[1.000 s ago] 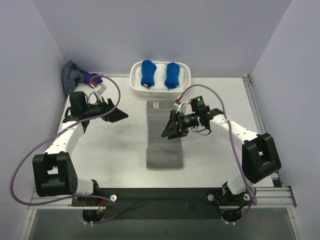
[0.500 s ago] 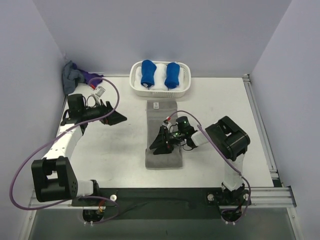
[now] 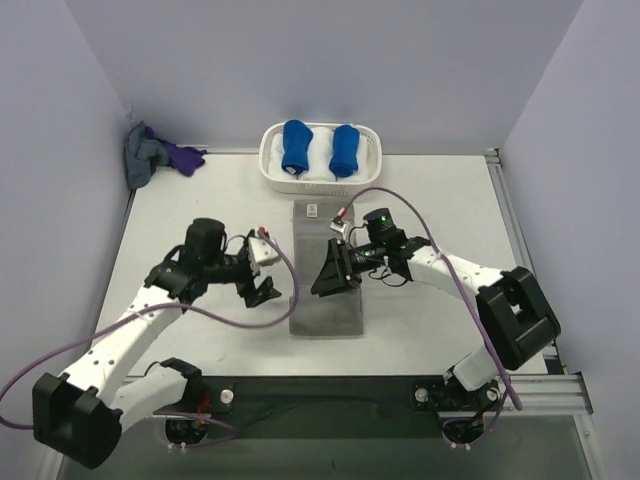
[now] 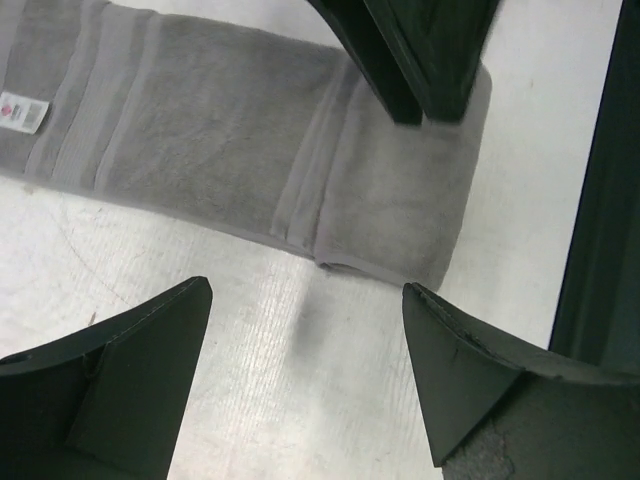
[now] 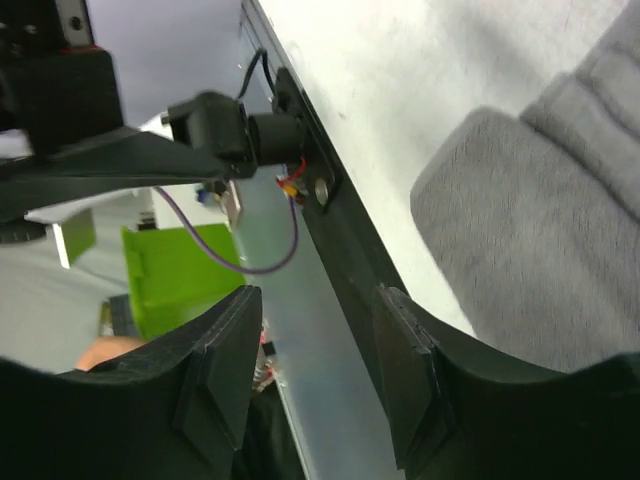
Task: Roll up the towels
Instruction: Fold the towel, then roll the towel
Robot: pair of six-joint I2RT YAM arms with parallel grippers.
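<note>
The grey towel (image 3: 327,315) lies flat on the table as a long strip running from near the basket toward the front, with a white label at its far end. In the left wrist view the towel (image 4: 220,130) fills the top, its near end to the right. My left gripper (image 3: 265,292) is open and empty over bare table just left of the towel's middle. My right gripper (image 3: 331,274) is open and empty, hovering over the middle of the towel. In the right wrist view (image 5: 315,375) the towel's near corner (image 5: 540,250) lies to the right.
A white basket (image 3: 268,165) at the back holds two bright blue towel bundles (image 3: 296,146). A purple cloth (image 3: 183,158) and a grey-blue cloth lie in the back left corner. A dark rail (image 3: 330,390) runs along the table's front edge.
My left arm has swung from the left side of the table to just left of the towel's middle. My right gripper has shifted slightly toward the towel's near end, still open.
</note>
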